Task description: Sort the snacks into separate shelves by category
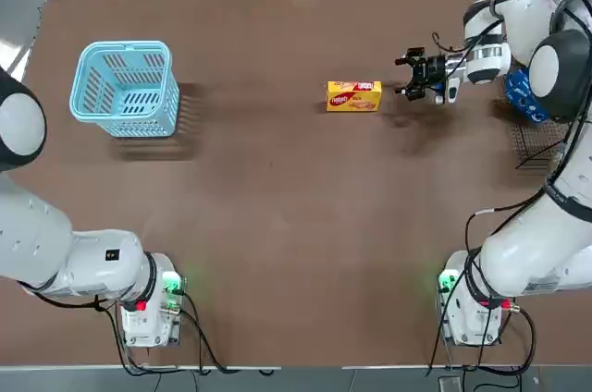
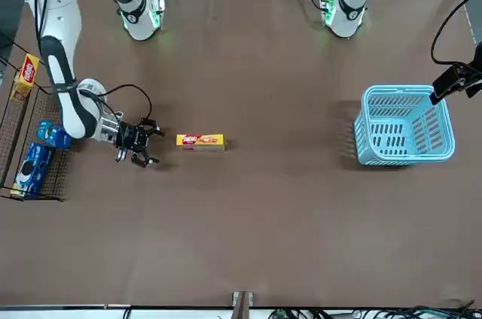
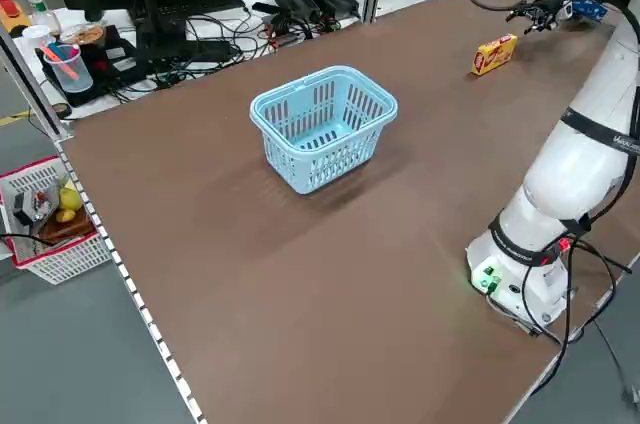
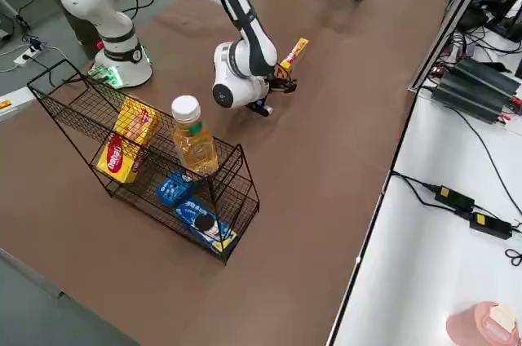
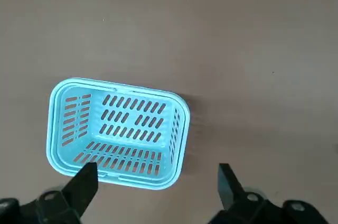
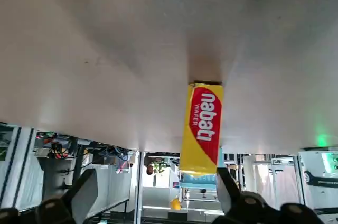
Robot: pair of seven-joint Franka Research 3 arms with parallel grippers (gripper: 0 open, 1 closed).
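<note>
One yellow-orange snack box [image 1: 353, 95] with a red logo lies on the brown table, also visible as the box [image 2: 200, 141] in the front view. My right gripper [image 1: 408, 76] hovers just to the right of it, apart from it, open and empty; its wrist view shows the box [image 6: 202, 126] ahead of the spread fingers. The wire rack's shelves [image 4: 147, 158] stand at the table's right edge. They hold yellow boxes [image 4: 126, 146] on one tier and blue packets [image 4: 204, 224] lower down. My left gripper [image 5: 156, 182] hangs open and empty high above the basket.
A light blue slotted basket [image 1: 125, 87] stands empty at the far left of the table. A bottle of amber drink [image 4: 194, 138] stands in the rack beside the boxes. Cables and power strips lie beyond the far table edge.
</note>
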